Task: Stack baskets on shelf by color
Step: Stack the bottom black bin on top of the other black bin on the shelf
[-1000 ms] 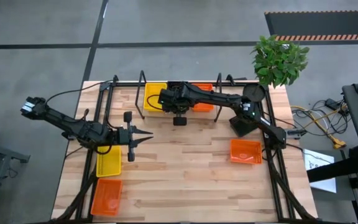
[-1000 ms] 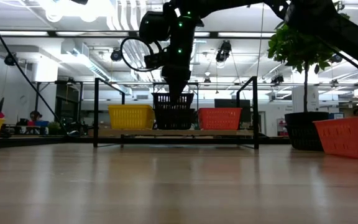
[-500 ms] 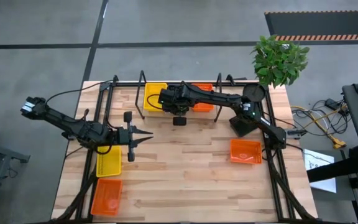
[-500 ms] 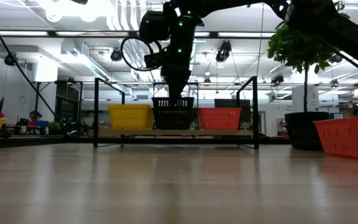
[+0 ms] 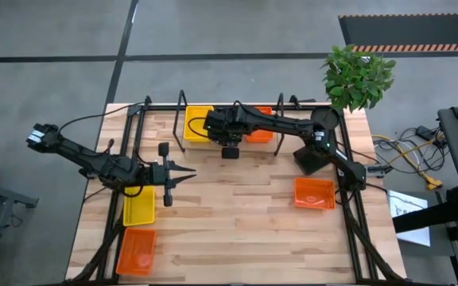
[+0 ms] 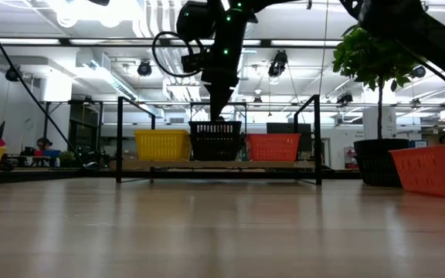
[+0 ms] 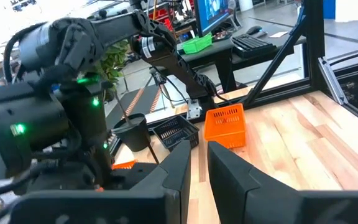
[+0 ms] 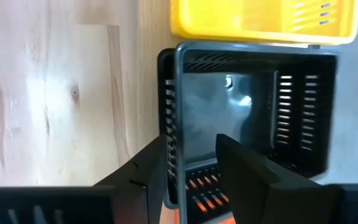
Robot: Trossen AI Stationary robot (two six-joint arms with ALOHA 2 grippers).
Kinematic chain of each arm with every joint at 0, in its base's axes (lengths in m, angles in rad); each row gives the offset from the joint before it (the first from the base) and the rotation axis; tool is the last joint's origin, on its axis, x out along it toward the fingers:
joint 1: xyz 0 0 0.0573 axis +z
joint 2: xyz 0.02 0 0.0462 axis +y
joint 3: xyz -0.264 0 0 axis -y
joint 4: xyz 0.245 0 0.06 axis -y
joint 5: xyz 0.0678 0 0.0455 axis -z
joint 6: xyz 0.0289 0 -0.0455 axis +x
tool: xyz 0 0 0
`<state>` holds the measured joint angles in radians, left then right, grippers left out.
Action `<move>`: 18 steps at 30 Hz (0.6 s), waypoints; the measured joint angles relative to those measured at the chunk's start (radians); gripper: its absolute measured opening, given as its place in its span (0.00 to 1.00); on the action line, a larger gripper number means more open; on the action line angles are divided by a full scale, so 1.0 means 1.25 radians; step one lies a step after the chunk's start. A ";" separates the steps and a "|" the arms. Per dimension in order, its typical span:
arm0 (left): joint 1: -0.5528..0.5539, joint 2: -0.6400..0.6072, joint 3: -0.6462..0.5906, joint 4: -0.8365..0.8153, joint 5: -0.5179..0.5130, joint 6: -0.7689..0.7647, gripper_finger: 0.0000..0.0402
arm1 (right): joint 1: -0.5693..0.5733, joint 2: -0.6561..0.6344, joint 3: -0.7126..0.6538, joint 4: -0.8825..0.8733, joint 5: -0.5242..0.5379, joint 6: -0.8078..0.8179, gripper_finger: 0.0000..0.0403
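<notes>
On the shelf (image 6: 119, 131) at the table's far edge stand a yellow basket (image 6: 162, 144), a black basket (image 6: 215, 140) and an orange basket (image 6: 273, 147), side by side on their bases. My right gripper (image 6: 217, 114) hangs open just over the black basket (image 8: 247, 106). Its fingers (image 8: 146, 171) straddle one side wall from above, and no touch shows. My left gripper (image 5: 191, 173) waits at the table's left, level, with a narrow empty gap between its fingers (image 7: 229, 174).
A yellow basket (image 5: 139, 205) and an orange basket (image 5: 137, 250) lie at the near left. Another orange basket (image 5: 314, 193) lies at the right, with a black one (image 7: 174, 132) beyond it. A potted plant (image 5: 358, 75) stands at the far right corner.
The black basket has sunk the last bit onto the shelf between the yellow and orange ones and now sits level. My right gripper has let go of it and drawn up a little above its rim.
</notes>
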<state>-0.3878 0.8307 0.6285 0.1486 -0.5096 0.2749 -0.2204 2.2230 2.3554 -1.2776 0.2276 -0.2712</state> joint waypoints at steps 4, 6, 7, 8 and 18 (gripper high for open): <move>0.000 0.000 0.000 0.000 0.000 0.000 0.10 | 0.000 -0.022 0.000 0.004 0.000 0.014 0.29; 0.000 0.000 0.000 0.001 0.000 0.000 0.10 | 0.000 -0.030 0.001 0.011 0.000 0.026 0.26; 0.000 0.000 0.000 0.001 0.000 0.000 0.10 | 0.000 -0.031 0.001 0.011 0.000 0.029 0.25; 0.000 0.000 0.000 0.000 0.000 0.000 0.10 | 0.000 -0.031 0.001 0.010 0.000 0.029 0.22; 0.000 0.000 0.000 0.000 0.000 0.000 0.10 | 0.000 0.004 -0.004 0.063 -0.001 0.054 0.02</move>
<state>-0.3878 0.8309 0.6285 0.1490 -0.5096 0.2749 -0.2207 2.2285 2.3509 -1.1985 0.2261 -0.2033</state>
